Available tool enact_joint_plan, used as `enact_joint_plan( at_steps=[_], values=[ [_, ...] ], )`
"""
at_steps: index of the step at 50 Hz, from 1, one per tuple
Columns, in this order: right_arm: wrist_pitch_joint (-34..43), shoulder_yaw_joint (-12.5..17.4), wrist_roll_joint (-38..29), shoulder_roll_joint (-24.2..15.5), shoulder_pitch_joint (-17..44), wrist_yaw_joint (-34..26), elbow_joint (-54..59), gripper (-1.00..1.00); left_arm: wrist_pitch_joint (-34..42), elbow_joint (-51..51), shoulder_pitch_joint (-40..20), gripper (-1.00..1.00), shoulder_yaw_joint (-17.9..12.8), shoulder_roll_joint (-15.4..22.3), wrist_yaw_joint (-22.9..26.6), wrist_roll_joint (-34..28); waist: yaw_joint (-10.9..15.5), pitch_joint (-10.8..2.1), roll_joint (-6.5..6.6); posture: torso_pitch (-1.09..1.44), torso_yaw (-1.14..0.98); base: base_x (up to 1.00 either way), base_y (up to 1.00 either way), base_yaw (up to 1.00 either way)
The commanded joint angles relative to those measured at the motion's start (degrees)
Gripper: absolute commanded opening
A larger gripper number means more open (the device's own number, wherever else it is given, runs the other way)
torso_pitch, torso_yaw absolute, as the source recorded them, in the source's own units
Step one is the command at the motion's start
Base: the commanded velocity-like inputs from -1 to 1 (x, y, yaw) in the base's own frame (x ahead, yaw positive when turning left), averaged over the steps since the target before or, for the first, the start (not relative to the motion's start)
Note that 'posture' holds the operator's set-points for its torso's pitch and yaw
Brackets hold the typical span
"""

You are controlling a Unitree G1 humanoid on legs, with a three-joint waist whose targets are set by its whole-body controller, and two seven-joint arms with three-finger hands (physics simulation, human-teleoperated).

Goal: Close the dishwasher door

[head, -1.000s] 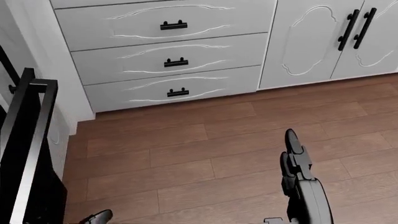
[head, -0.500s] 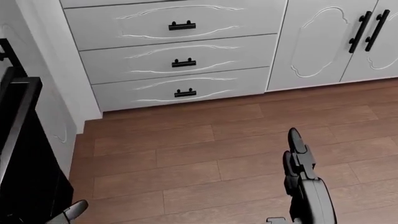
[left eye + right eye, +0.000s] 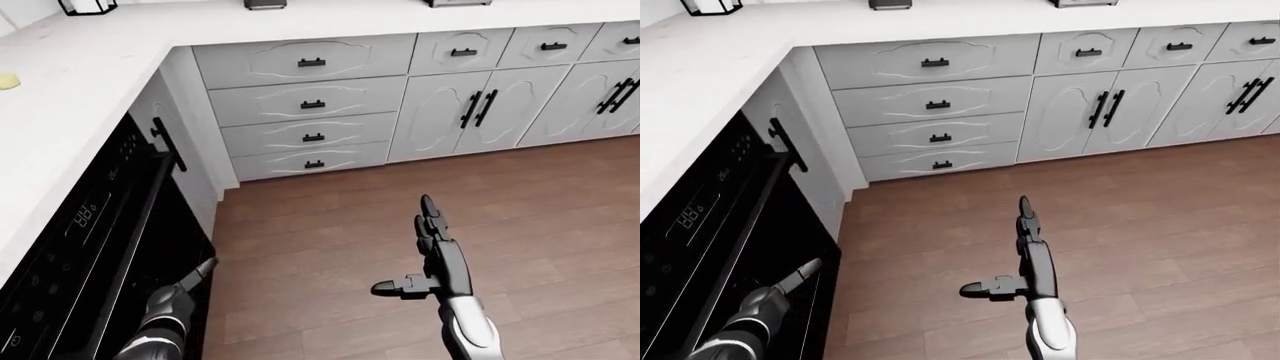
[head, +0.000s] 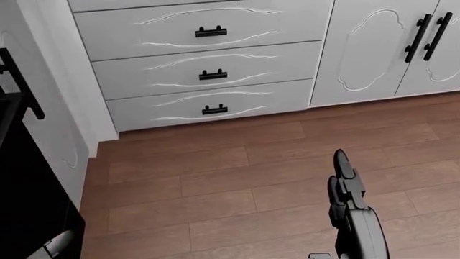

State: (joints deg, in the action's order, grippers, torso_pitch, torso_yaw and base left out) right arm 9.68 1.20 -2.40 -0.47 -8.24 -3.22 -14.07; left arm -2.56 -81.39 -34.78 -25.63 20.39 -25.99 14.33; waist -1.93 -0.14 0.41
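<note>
The black dishwasher (image 3: 70, 262) stands under the white counter at the left edge of the left-eye view. Its door (image 3: 110, 255), with a long bar handle (image 3: 135, 232), is close to upright and nearly shut. My left hand (image 3: 190, 281) is open, its fingers stretched against the door's lower right part; it also shows in the right-eye view (image 3: 785, 285). My right hand (image 3: 428, 232) is open and empty, fingers pointing up, held over the wood floor away from the door. In the head view a broad wedge of the black door (image 4: 21, 205) shows at the lower left.
White drawers (image 3: 312, 105) and cabinet doors with black handles (image 3: 478, 109) run along the top of the view. A narrow white panel with a black handle (image 3: 168, 144) stands beside the dishwasher. The white countertop (image 3: 90, 67) wraps the corner. Brown wood floor (image 3: 560, 225) spreads to the right.
The dishwasher door has swung leftward towards shut and its handle has almost left the head view. My left hand followed it to the left. The right hand stayed still.
</note>
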Motion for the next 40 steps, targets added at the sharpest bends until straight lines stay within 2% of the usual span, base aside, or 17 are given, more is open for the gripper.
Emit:
enact_joint_plan(
  at_steps=[1,40],
  values=[
    [-1.9,0.1,0.1,-0.1,0.8,0.1,-2.3,1.0,-3.4,2.7,-1.4,1.0,-0.2,2.8,-2.6,-0.3,0.5,-1.26,0.72,0.0,0.0,0.0,0.0,0.0],
    [-1.3,0.2,-0.1,-0.1,0.9,0.1,-3.1,1.0,-2.9,2.7,0.1,1.0,-2.0,6.9,-3.0,2.8,-0.1,-0.68,0.8,0.0,0.0,0.0,0.0,0.0]
  ],
)
